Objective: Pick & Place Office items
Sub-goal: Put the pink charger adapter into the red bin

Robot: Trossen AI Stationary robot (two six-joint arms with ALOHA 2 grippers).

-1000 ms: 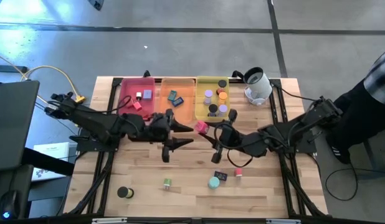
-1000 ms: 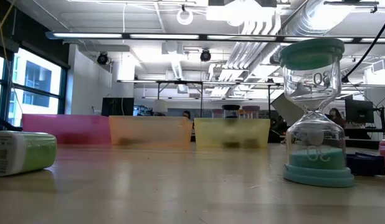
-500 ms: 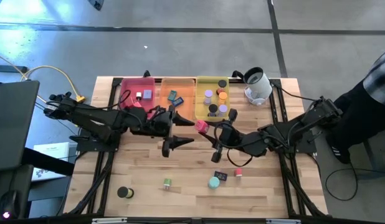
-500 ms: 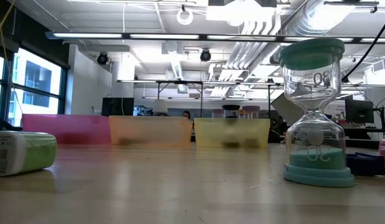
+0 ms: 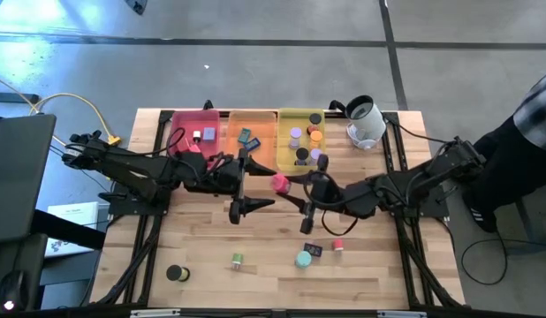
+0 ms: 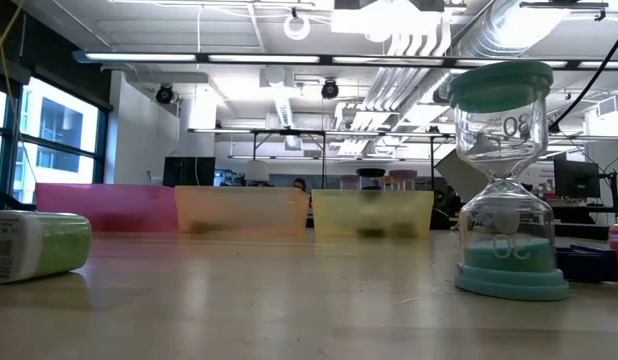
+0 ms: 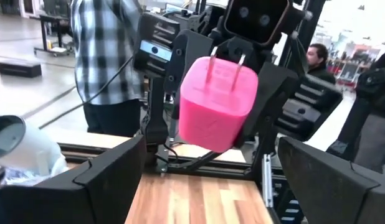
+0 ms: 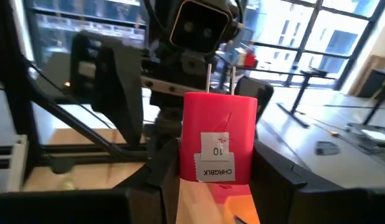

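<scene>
Slipping is the main worry. The left gripper [image 5: 250, 184] sits at mid-worktop with its fingers [image 7: 111, 180] spread wide and released, flanking the pink plug-in charger [image 5: 279, 184] without touching it. The charger's weight therefore appears to rest wholly on the right gripper [image 5: 298, 185], whose fingers are clenched on the end away from the prongs. That hold looks short. A jolt or a quick swing of the arm could tip the charger or let it drop onto the worktop [image 5: 273, 238], near the orange tray [image 5: 255, 119] and the yellow tray [image 5: 284, 132]. The left fingers lie just beside the charger, so moving either arm sideways before they part could knock it askew. Its metal prongs point upward. Which tray it belongs in is a judgement; the pink tray [image 5: 178, 124] seems likeliest by colour, and it lies far left, behind the left arm.

From above, the charger's height over the worktop cannot be told. The right fingers' contact faces are hidden behind the charger in both wrist views. The low view shows neither arm nor the charger; a sand timer [image 6: 504, 180] fills its right side. Small pieces in the trays are too tiny to name.
</scene>
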